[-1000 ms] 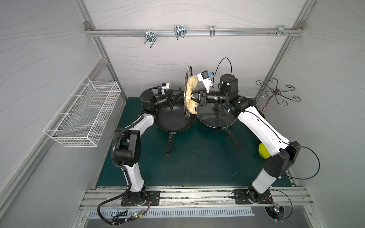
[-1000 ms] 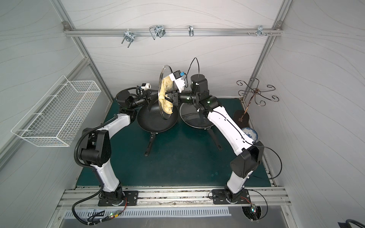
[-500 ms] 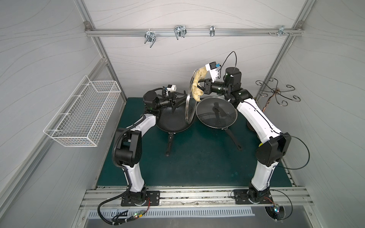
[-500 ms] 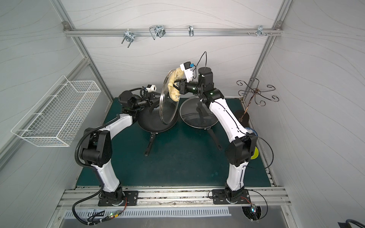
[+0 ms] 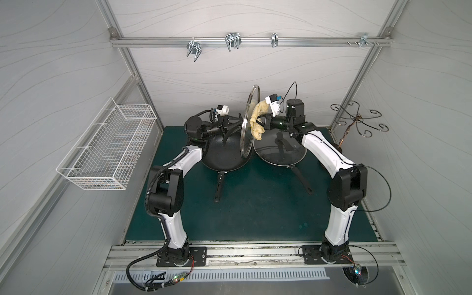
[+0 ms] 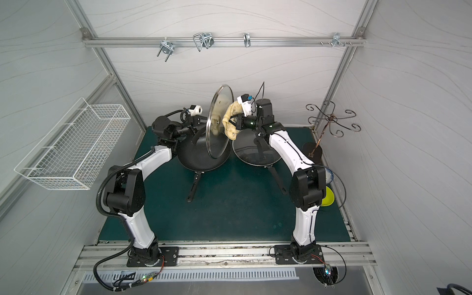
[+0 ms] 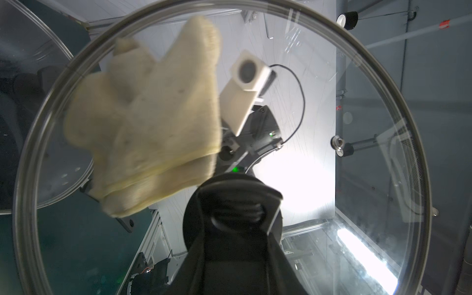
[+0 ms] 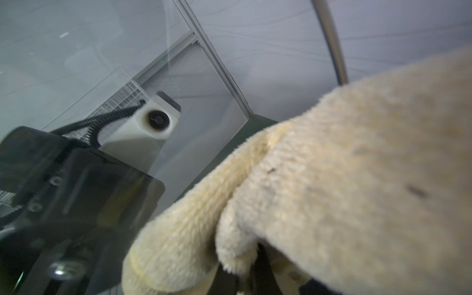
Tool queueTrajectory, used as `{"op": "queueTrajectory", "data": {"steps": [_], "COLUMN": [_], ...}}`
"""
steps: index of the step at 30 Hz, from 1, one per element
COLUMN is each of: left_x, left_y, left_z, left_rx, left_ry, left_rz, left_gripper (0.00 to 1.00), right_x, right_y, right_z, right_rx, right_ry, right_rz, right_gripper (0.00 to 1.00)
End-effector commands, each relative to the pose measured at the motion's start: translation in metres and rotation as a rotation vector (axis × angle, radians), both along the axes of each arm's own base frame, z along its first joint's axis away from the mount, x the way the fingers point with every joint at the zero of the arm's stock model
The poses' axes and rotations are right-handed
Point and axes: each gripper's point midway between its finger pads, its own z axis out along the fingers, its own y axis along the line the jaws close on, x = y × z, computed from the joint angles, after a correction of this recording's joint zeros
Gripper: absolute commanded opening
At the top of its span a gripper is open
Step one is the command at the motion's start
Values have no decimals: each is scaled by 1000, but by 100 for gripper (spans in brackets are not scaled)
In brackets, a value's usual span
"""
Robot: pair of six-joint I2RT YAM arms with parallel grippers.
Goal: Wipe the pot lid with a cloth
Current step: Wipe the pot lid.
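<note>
The pot lid (image 5: 245, 135), round glass with a steel rim, stands on edge in the air above a black pan. My left gripper (image 5: 231, 127) is shut on its black knob (image 7: 235, 196), with the dark fingers (image 7: 196, 255) closed on either side of it. From the other side my right gripper (image 5: 263, 122) is shut on the cloth (image 5: 257, 120), a pale yellow terry rag. The cloth (image 7: 153, 115) is close to the lower back part of the glass (image 7: 357, 153). In the right wrist view the cloth (image 8: 332, 178) hides the fingers. Both top views show the lid (image 6: 217, 145) and cloth (image 6: 231, 120).
Under the lid sits a black frying pan (image 5: 224, 155). Beside it lies a second pan covered by its own glass lid (image 5: 281, 153). A white wire basket (image 5: 107, 145) hangs on the left wall. A metal hook stand (image 5: 357, 120) and a yellow-green dish (image 6: 328, 196) stand at the right.
My right gripper carried the cloth toward the back and down, to the lid's lower back part. The lid tilted a little in my left gripper.
</note>
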Motion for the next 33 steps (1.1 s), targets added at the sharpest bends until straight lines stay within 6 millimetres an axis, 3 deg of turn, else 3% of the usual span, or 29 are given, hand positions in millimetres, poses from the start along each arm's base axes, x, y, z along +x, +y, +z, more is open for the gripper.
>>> {"op": "queueTrajectory", "data": {"steps": [1,8,14,19,27,33], "left_x": [-50,-22,-2,3,-1,-8], "left_y": [4,5,10,9,9,13], "left_z": [98,90,86,74,51,51], "left_rx": [-104,-99,-133,-112,-3,69], "left_ry": [-313,-253,-198,-179,-210,-281], "left_rz": [-29,76,165,181,216,256], "left_gripper": [0,0,0,0,0,0], "right_x": [-23,-76,-117,-143,-151,-132], "right_y": [7,15,20,24,16,-2], "right_z": [-7,-4,20,48,93,88], "right_rx": [-5,-6,22,53,109,90], "right_ry": [8,37,27,-15,-91,-86], "right_rz": [64,152,231,276,243,127], "right_gripper": [0,0,0,0,0,0]}}
